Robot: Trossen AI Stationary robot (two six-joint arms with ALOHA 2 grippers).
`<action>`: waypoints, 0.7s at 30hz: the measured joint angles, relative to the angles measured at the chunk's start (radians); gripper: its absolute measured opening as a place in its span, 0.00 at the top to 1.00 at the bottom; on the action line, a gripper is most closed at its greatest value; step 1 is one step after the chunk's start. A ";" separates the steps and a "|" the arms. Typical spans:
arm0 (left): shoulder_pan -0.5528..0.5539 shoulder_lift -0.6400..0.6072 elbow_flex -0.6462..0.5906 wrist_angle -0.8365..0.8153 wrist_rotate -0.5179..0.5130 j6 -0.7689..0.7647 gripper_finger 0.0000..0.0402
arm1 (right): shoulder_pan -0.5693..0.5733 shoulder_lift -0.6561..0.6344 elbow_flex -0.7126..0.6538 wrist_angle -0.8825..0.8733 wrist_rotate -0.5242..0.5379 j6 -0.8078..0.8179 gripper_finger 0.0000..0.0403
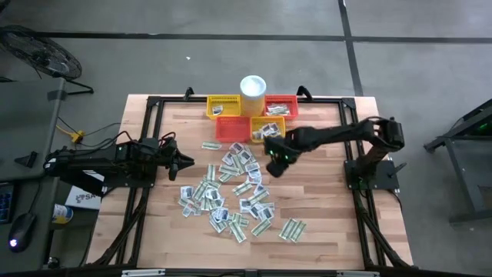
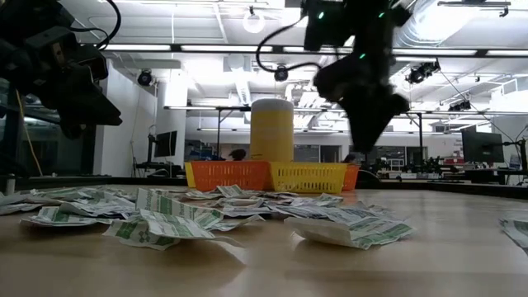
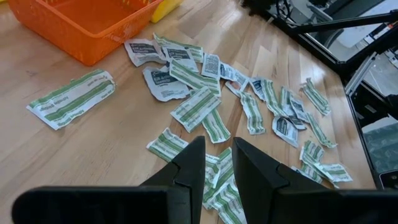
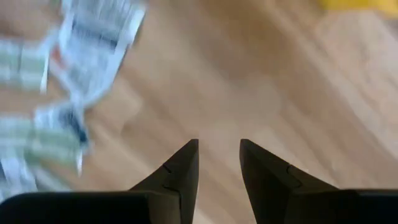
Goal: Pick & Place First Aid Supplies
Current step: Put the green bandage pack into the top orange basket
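The first aid supplies (image 1: 231, 192) lie as many small white and green-striped packets, scattered flat over the middle of the wooden table (image 1: 323, 200); they also show in the left wrist view as packets (image 3: 199, 102). My right gripper (image 1: 275, 165) (image 4: 219, 144) hangs above bare wood just right of the pile, pointing down, open, with nothing between its fingers. My left gripper (image 1: 188, 163) (image 3: 217, 142) waits at the pile's left side, slanting down toward it, open and holding nothing.
Several small mesh baskets stand at the table's far middle: yellow (image 1: 223, 106), red (image 1: 280, 104), orange (image 1: 233, 128) and yellow (image 1: 269, 128), some with packets inside. A yellow cup with a white lid (image 1: 253, 86) stands behind them. Bare wood lies to the right of the pile.
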State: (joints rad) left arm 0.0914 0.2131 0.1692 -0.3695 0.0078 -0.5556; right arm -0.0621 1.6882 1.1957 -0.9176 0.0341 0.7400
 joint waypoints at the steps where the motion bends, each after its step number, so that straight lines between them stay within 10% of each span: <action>1: 0.000 0.000 0.000 0.000 0.000 0.000 0.80 | 0.026 -0.008 0.000 -0.021 -0.001 0.000 0.73; 21: 0.000 0.000 0.000 0.000 0.000 0.000 0.80 | 0.486 -0.197 -0.307 0.191 -0.253 0.294 0.73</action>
State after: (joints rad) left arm 0.0914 0.2134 0.1692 -0.3695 0.0078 -0.5556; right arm 0.4239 1.4912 0.8887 -0.7264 -0.2192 1.0338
